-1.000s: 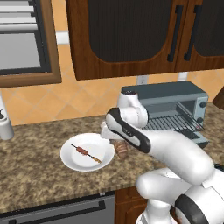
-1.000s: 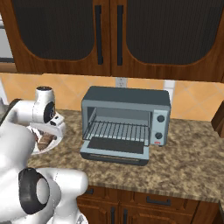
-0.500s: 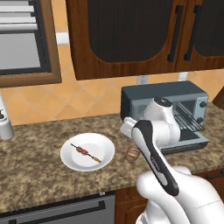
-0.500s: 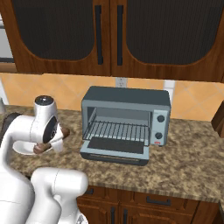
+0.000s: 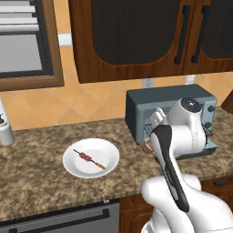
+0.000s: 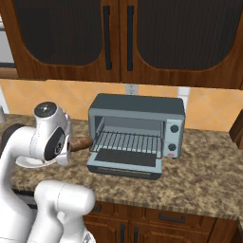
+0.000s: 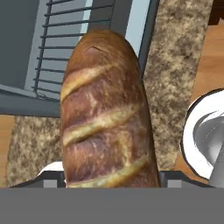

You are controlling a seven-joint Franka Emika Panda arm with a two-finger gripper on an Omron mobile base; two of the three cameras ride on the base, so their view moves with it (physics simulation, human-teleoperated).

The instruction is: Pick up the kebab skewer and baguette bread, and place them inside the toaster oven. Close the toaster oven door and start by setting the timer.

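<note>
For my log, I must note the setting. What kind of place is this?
A home kitchen, rendered rather than real: dark wood wall cabinets above a speckled stone counter, a toaster oven with its door down, and a plate with a skewer on it.

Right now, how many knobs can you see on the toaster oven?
2. Both sit on the right side of the toaster oven front: an upper knob and a lower knob right beneath it. In the left base view the arm covers part of that side, so more may be hidden.

white arm bent forward at elbow, wrist level, gripper (image 7: 109,186) clamped on a load
</note>
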